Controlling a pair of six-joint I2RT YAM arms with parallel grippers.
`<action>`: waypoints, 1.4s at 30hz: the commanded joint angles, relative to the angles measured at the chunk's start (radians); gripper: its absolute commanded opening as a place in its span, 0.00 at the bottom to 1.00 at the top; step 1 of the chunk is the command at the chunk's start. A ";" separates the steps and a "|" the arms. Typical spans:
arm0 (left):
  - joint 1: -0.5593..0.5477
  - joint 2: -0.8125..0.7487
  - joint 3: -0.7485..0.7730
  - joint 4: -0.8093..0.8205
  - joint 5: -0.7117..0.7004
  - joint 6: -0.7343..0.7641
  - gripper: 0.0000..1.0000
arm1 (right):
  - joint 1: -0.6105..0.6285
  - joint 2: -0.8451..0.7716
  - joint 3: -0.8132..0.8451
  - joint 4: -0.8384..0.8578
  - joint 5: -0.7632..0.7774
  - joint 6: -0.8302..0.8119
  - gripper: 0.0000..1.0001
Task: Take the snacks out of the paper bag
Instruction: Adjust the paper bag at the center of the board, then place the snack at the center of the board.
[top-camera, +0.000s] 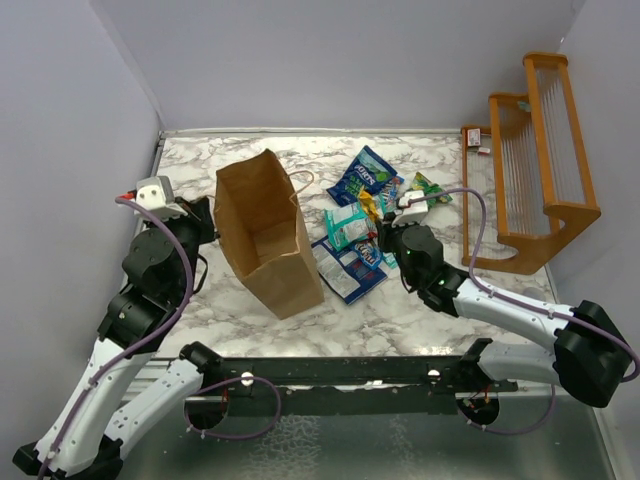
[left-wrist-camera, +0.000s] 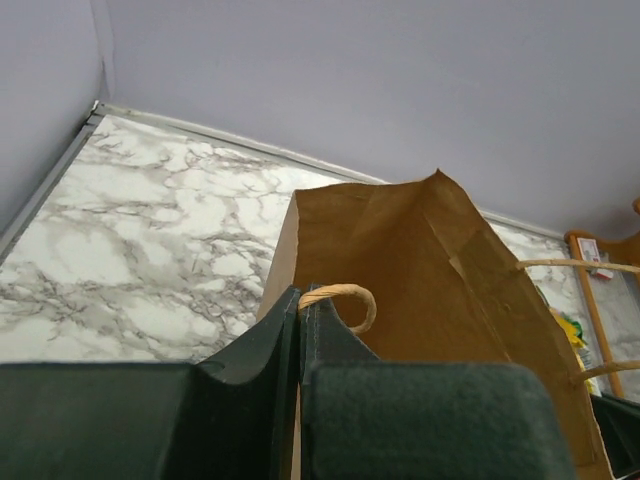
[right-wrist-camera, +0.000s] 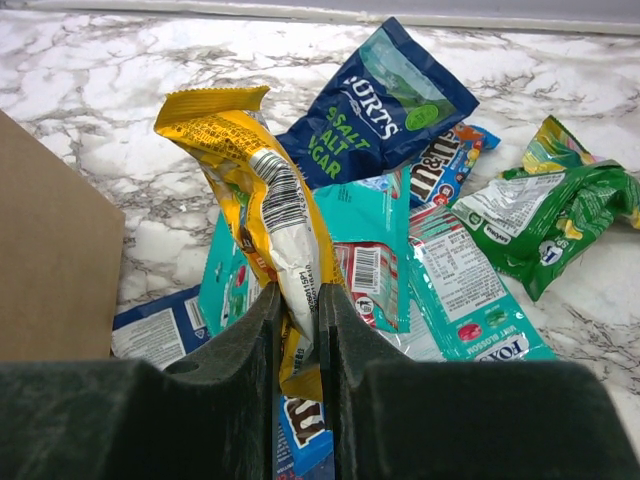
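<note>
The brown paper bag (top-camera: 262, 235) stands open-topped on the marble table, left of centre. My left gripper (top-camera: 205, 225) is at its left rim, shut on the bag's twisted handle (left-wrist-camera: 345, 295), with the bag (left-wrist-camera: 420, 260) right behind the jaws. Several snacks lie right of the bag: a dark blue packet (top-camera: 362, 175), teal packets (top-camera: 347, 228) and a green one (top-camera: 428, 188). My right gripper (right-wrist-camera: 300, 300) is shut on a yellow packet (right-wrist-camera: 250, 170), held just above the teal packets (right-wrist-camera: 380, 220) and the blue one (right-wrist-camera: 385, 100).
An orange wooden rack (top-camera: 530, 160) stands at the far right against the wall. Grey walls close the table at the back and on the left. The bag's brown side (right-wrist-camera: 50, 260) is close on the left of the right gripper.
</note>
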 joint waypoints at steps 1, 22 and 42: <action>0.002 -0.045 -0.008 -0.058 -0.072 -0.002 0.00 | -0.004 0.010 0.023 -0.014 -0.026 0.023 0.03; 0.002 -0.016 0.050 -0.073 -0.085 0.092 0.00 | -0.004 0.089 0.041 -0.034 -0.099 0.059 0.03; 0.002 -0.103 0.077 -0.195 -0.019 -0.050 0.60 | -0.004 0.217 0.053 -0.047 -0.312 0.124 0.23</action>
